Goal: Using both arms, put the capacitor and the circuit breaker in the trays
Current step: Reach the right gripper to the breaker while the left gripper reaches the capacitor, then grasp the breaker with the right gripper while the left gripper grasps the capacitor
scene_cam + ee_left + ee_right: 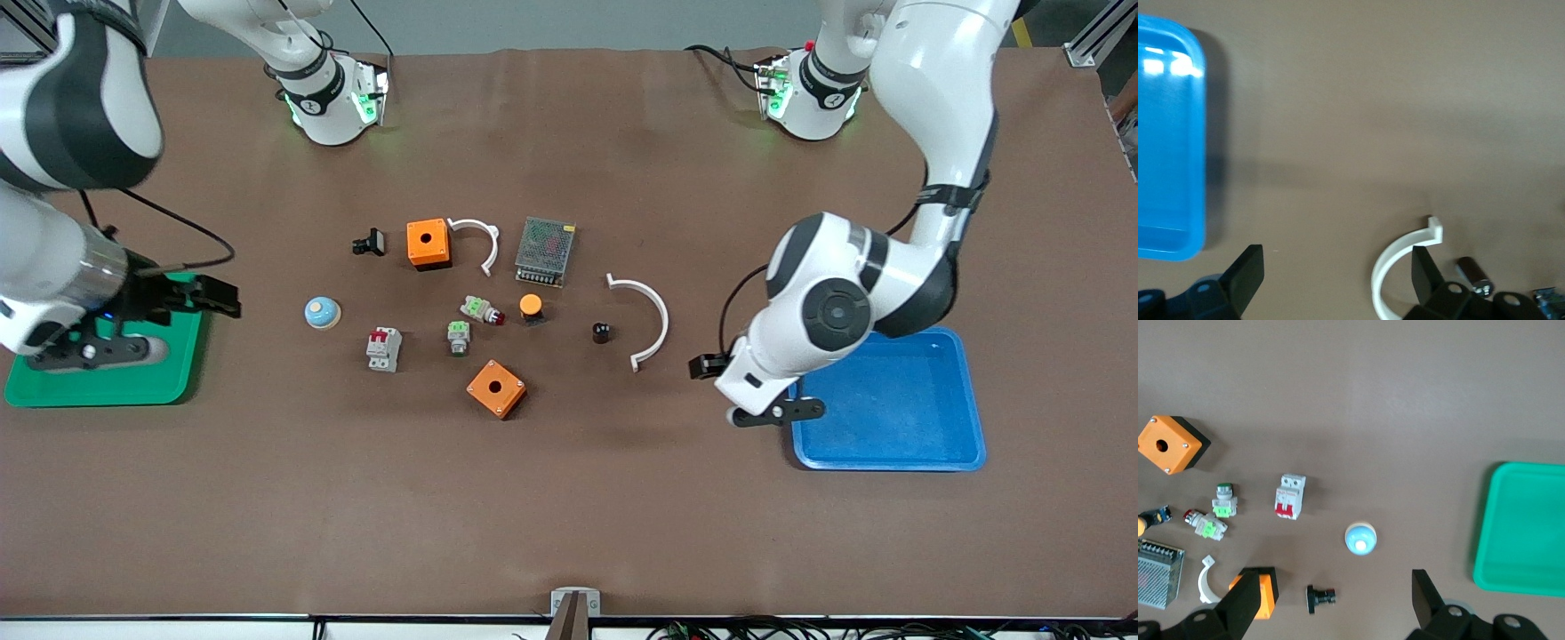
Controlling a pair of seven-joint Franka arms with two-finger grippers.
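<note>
Black, my left gripper (1331,273) hangs spread wide over bare table beside the blue tray (942,444); my right gripper (1331,600), equally wide, hangs over bare table beside the green tray (98,387). The capacitor (602,332) stands beside a white arc (647,318). The circuit breaker (384,348) lies near a blue dome (321,312).

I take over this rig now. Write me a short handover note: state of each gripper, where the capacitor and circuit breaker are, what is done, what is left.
Left gripper: open, empty, over bare table beside the blue tray.
Right gripper: open, empty, over bare table beside the green tray.
Capacitor: on the table, beside the larger white curved bracket, toward the left arm's end.
Circuit breaker: on the table, beside the blue dome button, toward the right arm's end.
Done: nothing placed; the visible parts of both trays hold nothing.
Left: pick up both parts and place them, probably capacitor with the left arm, breaker with the right.
</note>
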